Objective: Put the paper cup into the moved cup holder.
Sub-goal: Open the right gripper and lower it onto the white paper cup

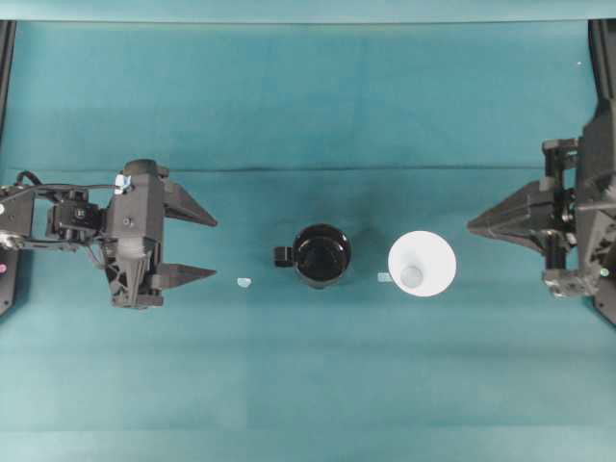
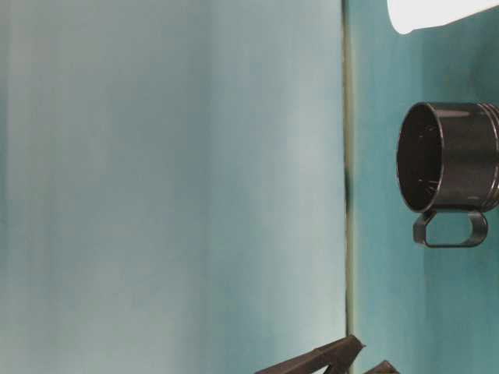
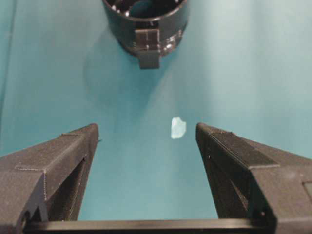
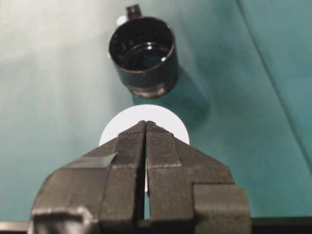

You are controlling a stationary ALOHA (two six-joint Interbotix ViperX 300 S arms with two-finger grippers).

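1. Overhead exterior view: paper cup [image 1: 422, 265], white, conical, upright with its mouth up, standing on the cloth at about 3 o'clock of the cup holder [image 1: 321, 255]; the two are near but apart, and the holder holds nothing.
2. Cup holder: glossy black, round, upright, dark inside; stubby handle at its 9 o'clock, toward the left arm.
3. Left gripper [image 1: 210, 247]: jaws spread wide, nothing between them; well apart from the holder, lying at its 9 o'clock. The left wrist view shows the holder's handle [image 3: 148, 51] straight ahead at 12 o'clock.
4. Right gripper [image 1: 473, 227]: jaws pressed together, gripping nothing; it lies at 3 o'clock of the paper cup, near but apart. In the right wrist view its closed tips overlap the white rim [image 4: 168, 122], with the holder [image 4: 144, 54] beyond at 12 o'clock.
5. Step in hand, judged: approach to the paper cup, not yet grasped. To do it well the right jaws must part before closing on the cup; a light pinch on the wall suits thin paper, which would crush easily. Lift clear of the holder's rim, centre narrow base over the opening, lower straight. The cup's rim looks wider than the holder, so it will likely seat partway.
6. Surface: teal cloth [image 1: 308, 385], matte, with horizontal fold seams; two small pale scraps [image 1: 243, 282] lie beside the holder.
7. Room: table-level view gives only a blurred pale teal backdrop [image 2: 171, 187]
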